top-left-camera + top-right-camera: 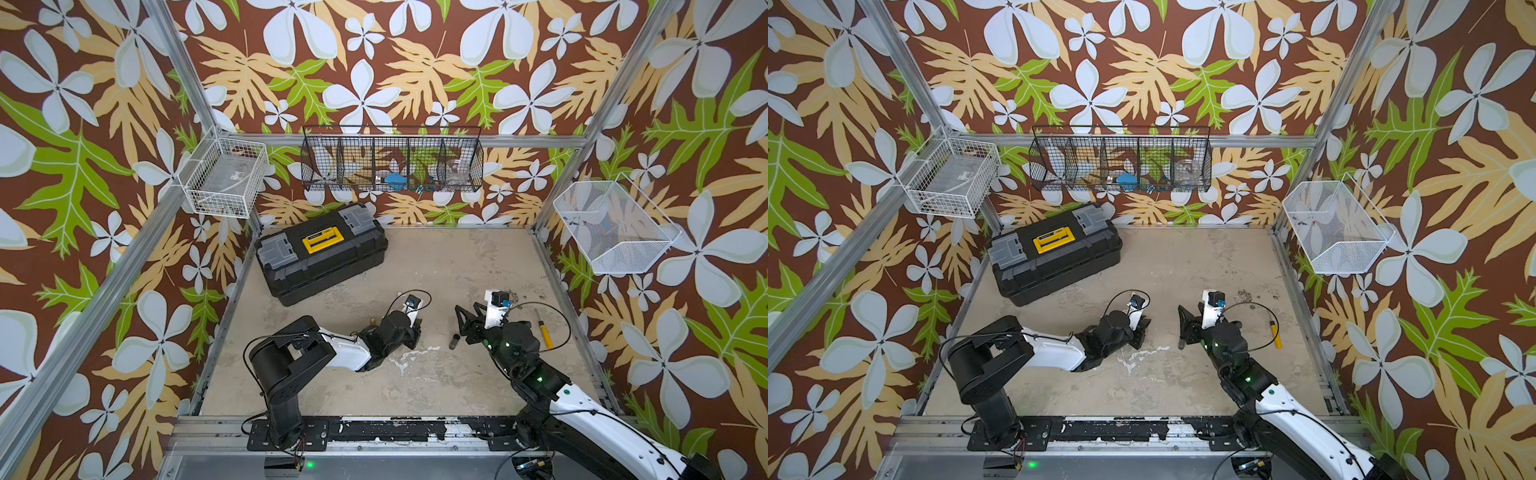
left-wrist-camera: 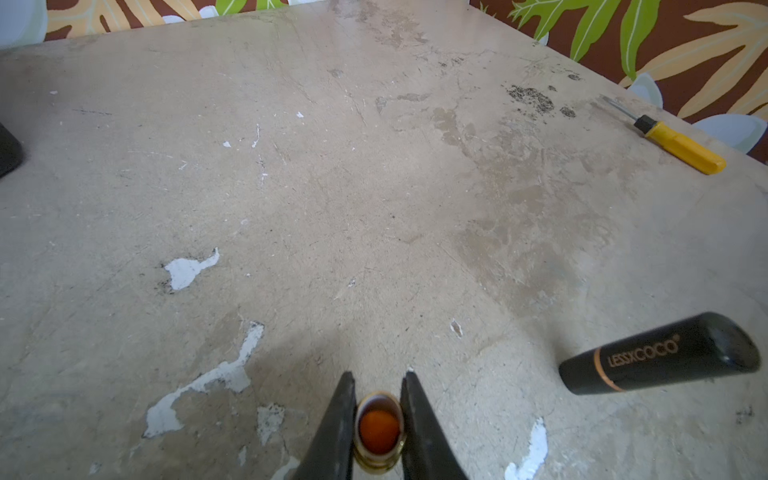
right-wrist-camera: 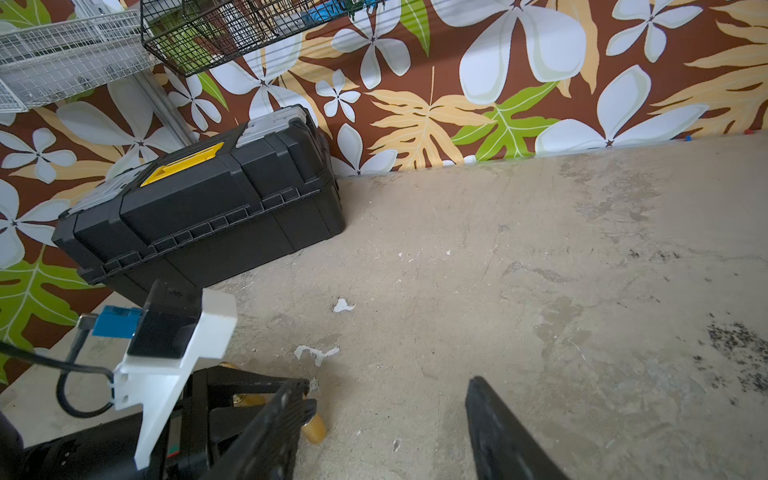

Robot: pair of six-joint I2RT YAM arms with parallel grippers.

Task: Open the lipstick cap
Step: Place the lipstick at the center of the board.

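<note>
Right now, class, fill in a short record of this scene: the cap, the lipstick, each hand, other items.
cap: black, off, standing upright on the table, not gripped
lipstick tube: gold, orange stick exposed, between the fingers of the left hand
left hand: shut on the lipstick tube
right hand: open, empty
other items: yellow screwdriver, black toolbox
task status: cap appears removed

Overhead pair looks down; wrist cameras skim tabletop (image 2: 374,208).
</note>
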